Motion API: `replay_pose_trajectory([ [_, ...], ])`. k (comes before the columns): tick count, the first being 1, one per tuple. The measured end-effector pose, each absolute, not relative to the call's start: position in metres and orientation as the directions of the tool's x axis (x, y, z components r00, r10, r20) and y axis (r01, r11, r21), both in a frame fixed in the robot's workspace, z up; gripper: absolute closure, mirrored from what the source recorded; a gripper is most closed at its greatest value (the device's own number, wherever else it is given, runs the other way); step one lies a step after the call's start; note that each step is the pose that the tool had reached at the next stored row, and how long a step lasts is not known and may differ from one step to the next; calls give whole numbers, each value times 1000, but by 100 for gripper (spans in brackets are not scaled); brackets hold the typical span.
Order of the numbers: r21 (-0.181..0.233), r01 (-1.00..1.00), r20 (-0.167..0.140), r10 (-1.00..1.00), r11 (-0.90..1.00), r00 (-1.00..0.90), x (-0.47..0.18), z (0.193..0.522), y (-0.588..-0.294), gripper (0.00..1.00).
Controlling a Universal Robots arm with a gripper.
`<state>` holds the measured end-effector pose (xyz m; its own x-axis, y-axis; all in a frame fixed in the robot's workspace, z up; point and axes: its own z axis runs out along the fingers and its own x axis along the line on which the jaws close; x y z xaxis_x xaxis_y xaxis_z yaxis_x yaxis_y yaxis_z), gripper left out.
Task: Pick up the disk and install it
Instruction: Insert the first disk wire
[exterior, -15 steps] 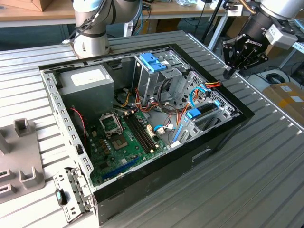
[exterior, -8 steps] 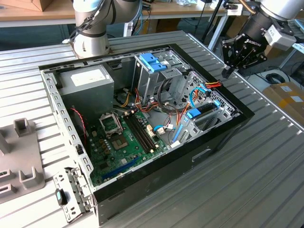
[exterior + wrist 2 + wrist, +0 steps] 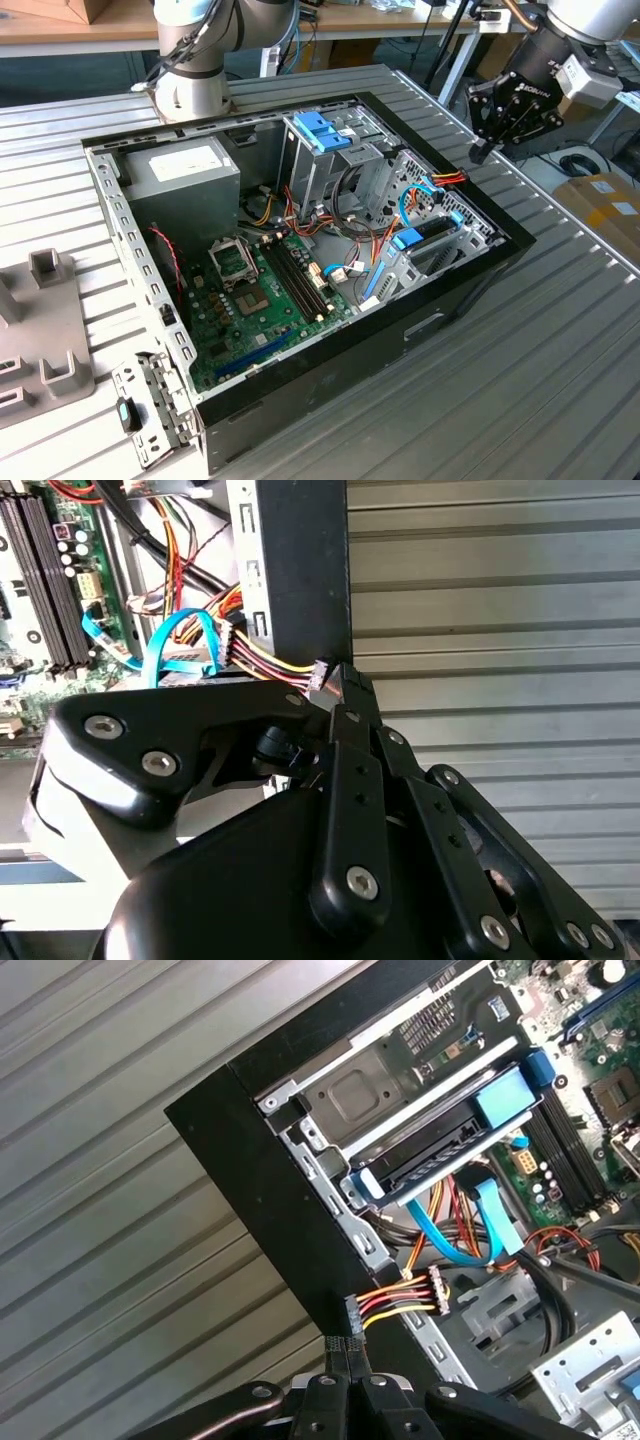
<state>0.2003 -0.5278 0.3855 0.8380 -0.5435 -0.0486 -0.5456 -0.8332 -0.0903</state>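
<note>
Gripper (image 3: 479, 152) hangs over the open computer case (image 3: 400, 330) at about the middle of its edge on the exterior view's right, above the rim and touching nothing; fingers (image 3: 337, 1352) are pressed together in both wrist views with nothing between them. Disk (image 3: 428, 234) sits flat inside the drive bay at the case's end on the exterior view's right, blue frame edge showing, well apart from the gripper. Yellow-red wire bundle (image 3: 400, 1305) with a black plug lies by the case wall, close to the fingertips in the first wrist view. Blue data cable (image 3: 485, 1215) loops just beside the bay. Motherboard (image 3: 260, 300) fills the near left of the case, grey power supply (image 3: 185, 170) far left, blue latch (image 3: 322, 130) atop the drive cage at the far side. Case rests on a ribbed metal table (image 3: 560, 380)
</note>
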Motion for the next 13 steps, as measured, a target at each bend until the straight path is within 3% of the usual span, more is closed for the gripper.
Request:
replay_pose_trajectory([
  [9,-96,-545,-41,-544,-833,838,200,386,-528,89],
  [12,-98,-545,-38,-544,-833,838,200,385,-528,71],
  [13,-98,-544,-37,-544,-833,839,200,385,-528,71],
])
